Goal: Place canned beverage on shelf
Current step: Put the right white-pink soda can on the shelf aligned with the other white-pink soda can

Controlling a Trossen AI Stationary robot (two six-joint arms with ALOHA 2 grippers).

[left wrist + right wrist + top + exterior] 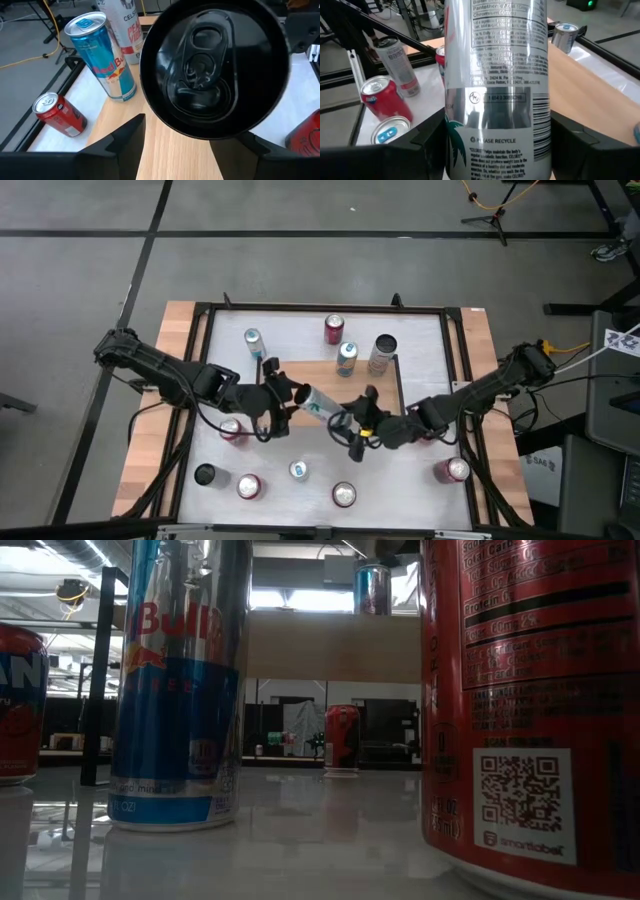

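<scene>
Along the 6 o'clock edge of the glossy white tabletop (410,470) stands a loose row of upright aluminium cylinders: a black-lidded can (204,474), a red can (249,486), a short blue can (298,470), a silver-lidded can (343,495) and another red one (456,470) toward 4 o'clock. The gaps between them are uneven.

At mid-table the white can (318,404), slim and smooth with teal print and a black pull-tab lid, lies level in the air over the 6 o'clock edge of the shelf (310,375). The left gripper (292,396), reaching in from 9 o'clock, has its dark fingers (120,142) open beside the lid end. The right gripper (350,423), coming from 3 o'clock, has its fingers (427,145) clasped on the can's printed side. Only the right gripper grasps the can.

The shelf is a flat, pale, straight-edged board of wood grain on thin black legs. Its 9 o'clock half is bare. A tall blue can (347,358) and a white can with a dark lid (382,352) stand near its 12 o'clock edge, toward 1 o'clock.

Beyond it, a red can (334,330) stands at 12 o'clock and a blue can (253,342) at 11 o'clock, both near the black frame rail.
</scene>
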